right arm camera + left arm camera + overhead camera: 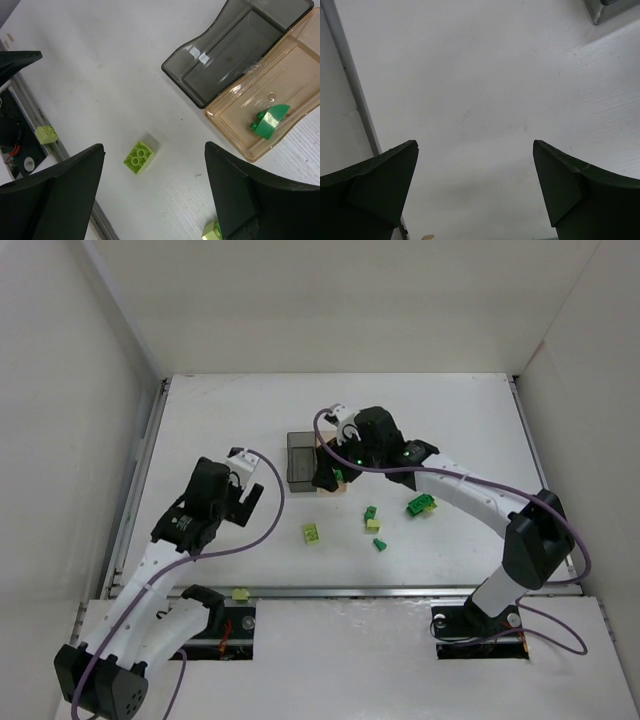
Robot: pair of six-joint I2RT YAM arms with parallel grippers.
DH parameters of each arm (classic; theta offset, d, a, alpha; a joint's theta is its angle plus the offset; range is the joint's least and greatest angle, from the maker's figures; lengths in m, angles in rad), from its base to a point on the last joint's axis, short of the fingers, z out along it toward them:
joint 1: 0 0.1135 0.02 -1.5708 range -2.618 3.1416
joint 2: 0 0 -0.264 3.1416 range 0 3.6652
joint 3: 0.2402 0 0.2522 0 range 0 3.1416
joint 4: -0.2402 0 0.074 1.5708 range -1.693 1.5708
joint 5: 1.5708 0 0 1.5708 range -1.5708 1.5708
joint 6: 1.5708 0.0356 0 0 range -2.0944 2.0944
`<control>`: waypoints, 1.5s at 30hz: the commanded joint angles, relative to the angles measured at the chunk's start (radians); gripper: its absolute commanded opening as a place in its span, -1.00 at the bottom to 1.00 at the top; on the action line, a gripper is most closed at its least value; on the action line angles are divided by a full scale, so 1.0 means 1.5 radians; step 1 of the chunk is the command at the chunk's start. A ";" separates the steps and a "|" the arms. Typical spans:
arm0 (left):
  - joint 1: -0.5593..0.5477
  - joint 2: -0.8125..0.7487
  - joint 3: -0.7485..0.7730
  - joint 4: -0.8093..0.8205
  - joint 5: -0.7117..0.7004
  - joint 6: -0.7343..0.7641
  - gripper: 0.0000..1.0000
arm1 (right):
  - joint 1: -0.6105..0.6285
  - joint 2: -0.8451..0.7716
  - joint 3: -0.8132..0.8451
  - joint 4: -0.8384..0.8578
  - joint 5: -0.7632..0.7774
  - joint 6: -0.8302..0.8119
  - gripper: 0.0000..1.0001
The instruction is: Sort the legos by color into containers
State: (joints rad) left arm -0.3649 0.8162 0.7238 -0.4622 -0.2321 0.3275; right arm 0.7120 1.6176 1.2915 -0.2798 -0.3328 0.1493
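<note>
1. Your right claw [153, 148] hangs spread wide with nothing in it, close by the two bins. Your left claw [474, 145] is just as wide and empty, over bare table [485, 75] well to the left.
2. The smoky grey bin [235, 55] and the amber bin [295, 75] lie side by side, long walls touching. The grey one looks empty. One dark green brick [269, 121] lies in the amber one.
3. Your closest candidate is the pale yellow-green two-by-two brick [141, 156]. It sits studs up, flat on the table near the bins, almost between your right fingers.
4. Expect it to be very light, rigid and glossy. It will not give, so a skewed pinch may squirt it out, and a finger landing first may skate it away.
5. Take it across two opposite flat side walls, low on the body and square to the faces. Avoid the studs and corners.
6. By colour it most likely belongs in the grey bin. The bins look thin and light, so release from above rather than brushing a wall.
7. The other legos lie to its right in the overhead view:
   - a larger dark green piece [421, 504]
   - a small dark green one [370, 512]
   - a pale one [374, 525]
   - another dark green one [380, 545]
8. A stray pale brick [240, 593] sits at the table's near edge by the rail, an awkward spot for a clean grip.
</note>
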 commanded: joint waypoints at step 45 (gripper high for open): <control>0.312 -0.122 -0.007 -0.194 -0.094 -0.108 0.99 | 0.467 0.349 0.088 0.268 0.196 -0.073 0.06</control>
State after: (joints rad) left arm 0.0986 0.6437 0.7258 -0.7677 -0.3550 0.1860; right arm 1.4063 2.1380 1.3891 0.0669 -0.0853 0.0643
